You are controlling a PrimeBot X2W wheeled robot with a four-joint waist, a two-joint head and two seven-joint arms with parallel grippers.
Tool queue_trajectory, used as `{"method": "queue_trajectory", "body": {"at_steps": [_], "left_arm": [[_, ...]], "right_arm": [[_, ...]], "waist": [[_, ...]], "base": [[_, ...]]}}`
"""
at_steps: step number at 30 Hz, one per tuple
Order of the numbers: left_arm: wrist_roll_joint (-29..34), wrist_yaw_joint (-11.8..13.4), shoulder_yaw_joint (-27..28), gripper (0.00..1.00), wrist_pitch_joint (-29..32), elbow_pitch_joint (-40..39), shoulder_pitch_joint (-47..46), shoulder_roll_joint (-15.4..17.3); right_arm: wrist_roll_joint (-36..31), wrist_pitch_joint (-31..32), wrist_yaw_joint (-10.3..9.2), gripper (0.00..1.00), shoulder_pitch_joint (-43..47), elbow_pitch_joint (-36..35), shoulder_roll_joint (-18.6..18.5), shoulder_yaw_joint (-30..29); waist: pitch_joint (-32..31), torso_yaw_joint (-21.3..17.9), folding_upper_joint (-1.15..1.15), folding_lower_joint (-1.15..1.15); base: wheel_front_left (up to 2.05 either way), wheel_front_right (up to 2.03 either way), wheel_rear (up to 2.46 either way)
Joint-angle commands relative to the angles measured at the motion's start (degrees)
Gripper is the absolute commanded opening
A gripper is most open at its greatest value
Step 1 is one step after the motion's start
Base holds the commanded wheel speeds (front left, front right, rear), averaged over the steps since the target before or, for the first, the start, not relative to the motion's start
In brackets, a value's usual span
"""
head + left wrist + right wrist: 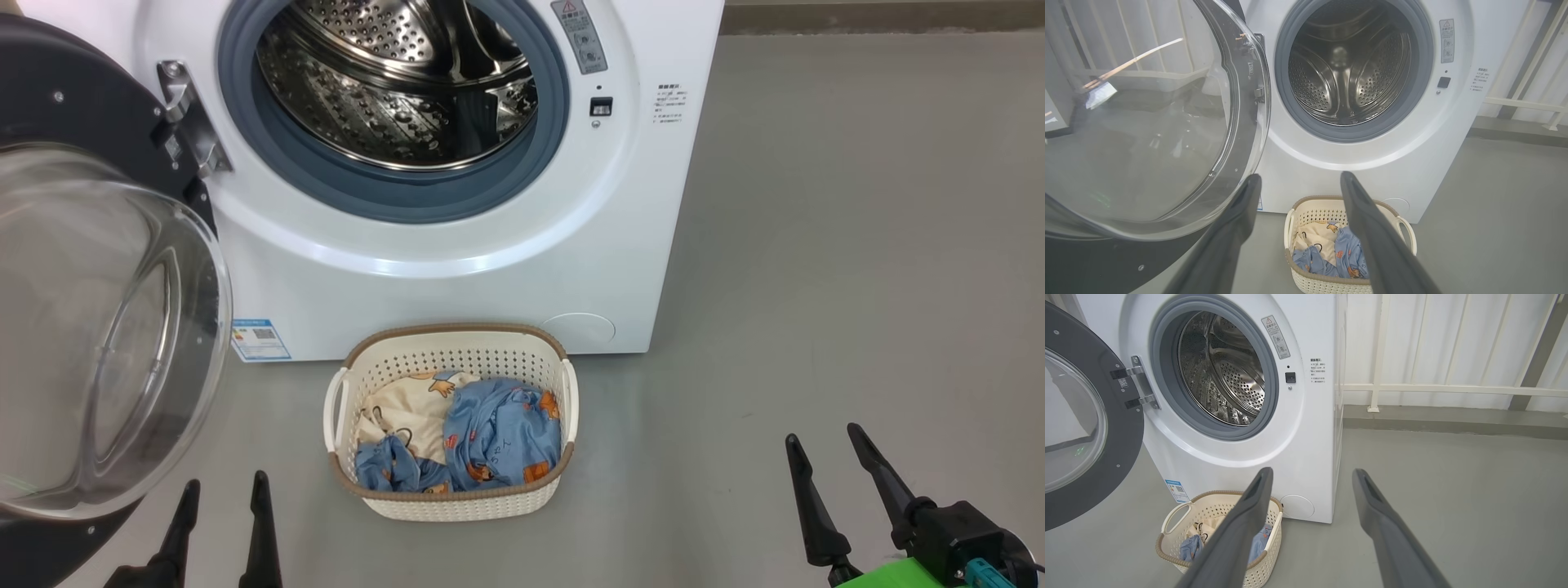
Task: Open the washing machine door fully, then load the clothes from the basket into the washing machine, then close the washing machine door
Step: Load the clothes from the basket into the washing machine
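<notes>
The white washing machine (457, 269) stands ahead with its steel drum (400, 73) bare inside the grey-blue ring. Its black door (98, 318) with the clear glass bowl is swung wide open to the left. On the floor before the machine sits the cream basket (453, 498), holding blue bear-print clothes (498, 433) and a cream piece (408, 408). My left gripper (224, 486) hangs open at the lower left, just under the door's glass. My right gripper (824, 437) is open at the lower right, well clear of the basket. Neither holds anything.
Grey floor (857, 245) stretches wide to the right of the machine. A white railing (1453, 388) and pale panelled wall run behind it on the right. The open door (1147, 122) crowds the space on the left, close to my left fingers (1241, 212).
</notes>
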Motion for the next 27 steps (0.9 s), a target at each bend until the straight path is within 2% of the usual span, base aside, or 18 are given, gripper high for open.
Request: {"method": "queue_trajectory", "body": {"at_steps": [1,27], "left_arm": [[0.0,-0.2,1.8,1.00,-0.4,-1.1,-2.1,0.3],[-0.7,-0.2,1.8,1.00,-0.4,-0.7,-3.1,0.2]], "right_arm": [[-0.4,-0.7,0.10,1.00,-1.1,-1.2,-0.2,1.4],[-0.5,-0.7,0.10,1.00,-1.9,-1.0,-0.1,1.3]], "waist": [[0.1,0.0,0.00,0.00],[1.1,0.1,0.00,0.00]], "base": [[0.00,0.00,0.00],[0.00,0.00,0.00]]}}
